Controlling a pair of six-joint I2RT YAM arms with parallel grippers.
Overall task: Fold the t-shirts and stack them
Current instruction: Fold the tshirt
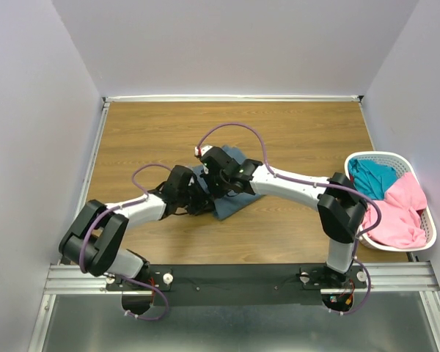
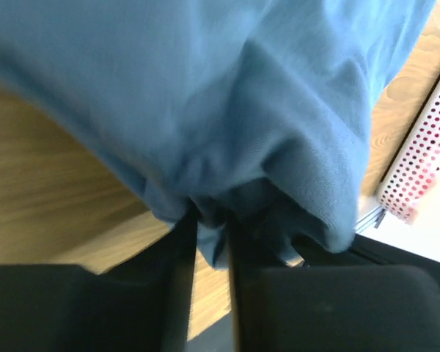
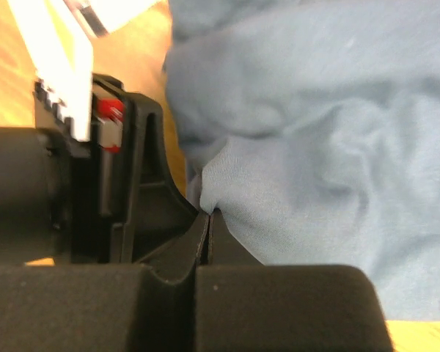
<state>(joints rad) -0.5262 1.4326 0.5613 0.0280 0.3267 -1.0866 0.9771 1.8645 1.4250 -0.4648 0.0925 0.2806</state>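
Midway across the worktop (image 1: 154, 132), the slate blue-grey t-shirt (image 1: 231, 205) lies bunched, its long axis apparently far-to-near. The right gripper (image 3: 207, 216) clenches one fold, and the left gripper (image 2: 211, 220) stands slightly parted around another.

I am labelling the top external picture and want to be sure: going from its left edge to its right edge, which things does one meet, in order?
Left arm's elbow → blue-grey t-shirt → right arm's elbow → pink t-shirt → white basket, at its outer rim.
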